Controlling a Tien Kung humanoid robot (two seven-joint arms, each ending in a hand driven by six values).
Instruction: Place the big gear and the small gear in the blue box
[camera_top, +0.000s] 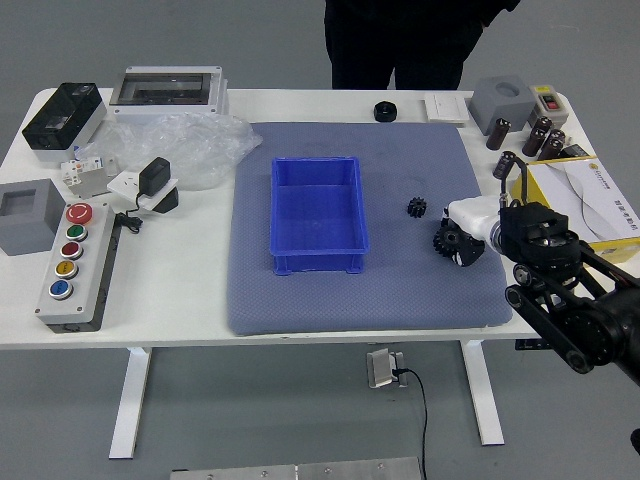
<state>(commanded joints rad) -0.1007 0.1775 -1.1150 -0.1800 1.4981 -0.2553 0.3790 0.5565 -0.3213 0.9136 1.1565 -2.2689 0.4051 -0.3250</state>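
Right hand (474, 219), white-backed, reaches in from the right over the right part of the grey-blue mat (290, 308), its far end at the big gear (442, 240) and covering part of it. Whether it is apart, together or clamped on that gear, I cannot tell. The big gear is to the right of the blue box (319, 263); the small gear (417, 207) lies on the mat between the two, a little farther from the near edge than the big gear. The blue box stands open and upright on the mat, left of both gears. Beyond the mat's far edge is a round black piece (385, 111), and a person (405, 40) in dark clothing stands at the far side of the white table (170, 300). Clear plastic (205, 150) lies at the far left, and a panel of coloured buttons (82, 290) at the near left
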